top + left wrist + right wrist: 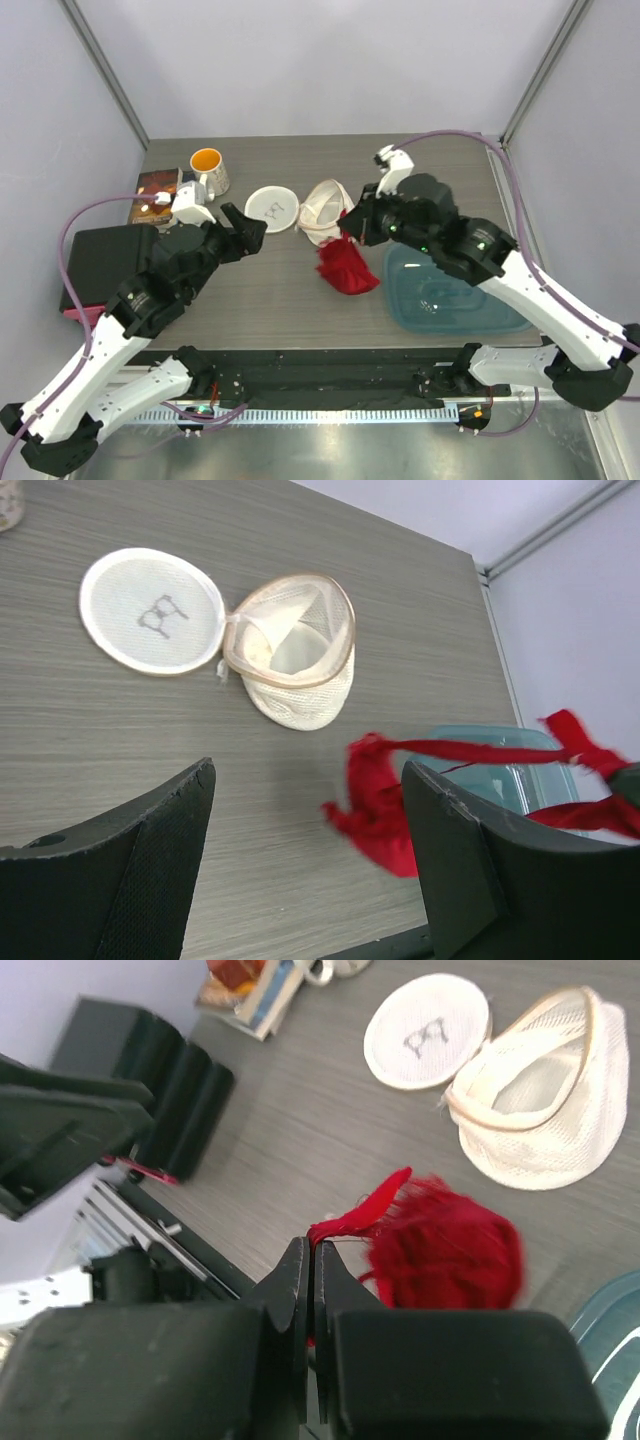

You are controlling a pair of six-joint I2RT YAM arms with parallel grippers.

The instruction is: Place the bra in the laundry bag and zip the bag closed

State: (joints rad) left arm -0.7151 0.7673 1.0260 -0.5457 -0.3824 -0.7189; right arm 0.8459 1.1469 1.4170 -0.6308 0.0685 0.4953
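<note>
1. The right gripper point(312, 1248) is pinching the red bra point(450, 1255) by a strap, jaws clamped on it.
2. The bra is hanging just beside the laundry bag point(322, 210) (lying unzipped, mouth open).
3. The left gripper point(310, 815) is hovering nearby, jaws apart.

The right jaws are pressed together at the bottom of the frame, pinching a thin red strap of the bra point(450, 1255). Its bunched body (blurred here) sits just beyond them over the grey wood-grain table point(300, 1110); whether it touches the surface cannot be told. Past it the laundry bag point(545, 1110) lies on its side, its tan-rimmed mouth gaping. Its flat round lid point(427, 1030), marked with a small dark glasses-like sign, rests on the table just beside it, joined at the rim. A teal container point(615, 1335) shows at the lower right corner. Black parts of the left arm point(185, 1100) fill the left side.
</note>
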